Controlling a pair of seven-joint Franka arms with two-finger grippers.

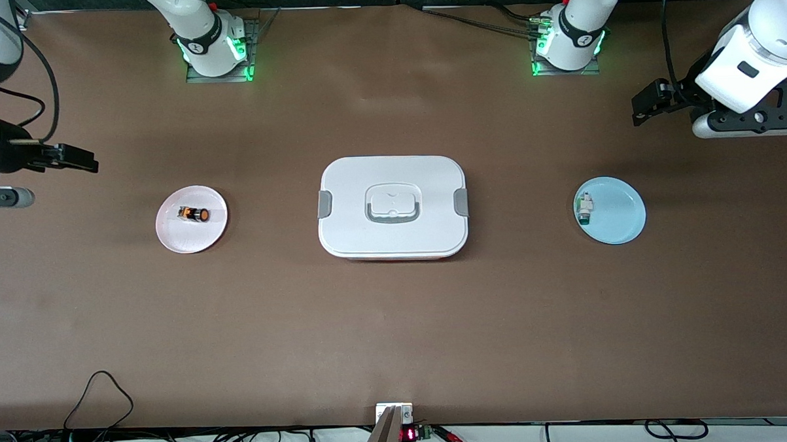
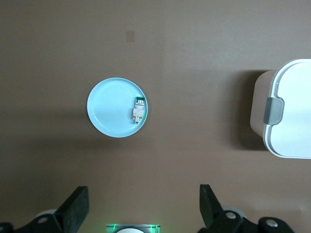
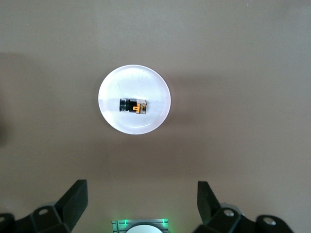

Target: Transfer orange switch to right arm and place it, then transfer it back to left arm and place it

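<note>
The orange switch [image 1: 193, 214] lies on its side on the pink plate [image 1: 171, 235], long axis along the desk [image 1: 397, 325], its black end toward the box [image 1: 394, 237]. Both tools, left tool [image 2: 143, 206] and right tool [image 3: 141, 204], hang spread and empty.

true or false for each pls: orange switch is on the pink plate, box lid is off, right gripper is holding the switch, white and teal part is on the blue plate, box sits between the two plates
1. The orange switch lies on the pink plate. True.
2. The box has its lid off. False: the lid is on, with the grey side clips in place.
3. The right gripper holds the switch. False: it is open and empty, above the table at the right arm's end.
4. The white and teal part lies on the blue plate. True.
5. The box sits between the two plates. True.
6. The left gripper is shut. False: it is open and holds nothing.
</note>
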